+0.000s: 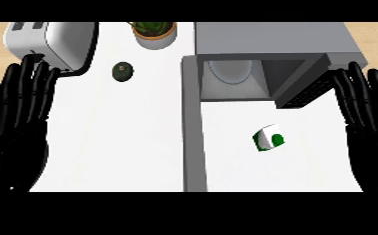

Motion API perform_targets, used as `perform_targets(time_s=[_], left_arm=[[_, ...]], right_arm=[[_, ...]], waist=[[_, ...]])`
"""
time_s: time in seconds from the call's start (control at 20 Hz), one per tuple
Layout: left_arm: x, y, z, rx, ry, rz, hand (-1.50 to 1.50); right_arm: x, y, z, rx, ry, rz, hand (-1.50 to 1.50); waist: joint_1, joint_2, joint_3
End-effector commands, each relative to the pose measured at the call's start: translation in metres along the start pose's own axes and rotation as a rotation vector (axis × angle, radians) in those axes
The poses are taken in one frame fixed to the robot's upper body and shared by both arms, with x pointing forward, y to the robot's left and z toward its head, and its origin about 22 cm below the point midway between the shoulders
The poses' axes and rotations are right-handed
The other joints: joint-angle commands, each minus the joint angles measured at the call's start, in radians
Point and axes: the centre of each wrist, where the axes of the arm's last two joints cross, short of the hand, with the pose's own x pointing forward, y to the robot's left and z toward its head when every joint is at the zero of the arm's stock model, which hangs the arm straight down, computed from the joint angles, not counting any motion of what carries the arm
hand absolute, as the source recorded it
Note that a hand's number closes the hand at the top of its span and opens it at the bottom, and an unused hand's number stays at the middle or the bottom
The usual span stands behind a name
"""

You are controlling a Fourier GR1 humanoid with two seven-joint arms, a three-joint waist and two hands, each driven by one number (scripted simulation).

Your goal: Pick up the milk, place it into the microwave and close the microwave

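My left hand (22, 124) and right hand (360, 114): fingers straight, empty. Milk (269, 139) untouched on tabletop (111, 139); microwave (273, 44) open. Right hand should approach milk from side, wrap carton.

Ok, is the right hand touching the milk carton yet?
Apart. The head view shows bare counter between the right hand and the milk carton.
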Motion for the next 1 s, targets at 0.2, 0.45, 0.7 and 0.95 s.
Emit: perform_targets(time_s=[0.2,0.45,0.7,0.95], left_arm=[[0.007,0.032,0.000,-0.031,0.055,0.004,-1.50],[0.006,0.050,0.004,-0.011,0.134,0.234,-1.50],[0.026,0.057,0.044,-0.023,0.139,0.243,-1.50],[0.050,0.069,0.060,-0.016,0.148,0.256,-1.50]], right_arm=[[0.020,0.011,0.025,0.031,0.017,0.057,-1.50],[0.022,-0.006,0.027,0.090,0.024,-0.089,-1.50],[0.018,0.009,0.035,0.031,0.068,-0.053,-1.50],[0.008,0.003,0.040,0.014,0.124,-0.005,-1.50]], waist=[[0.019,-0.009,0.014],[0.020,-0.009,0.014],[0.024,-0.009,0.014],[0.026,-0.009,0.014]])
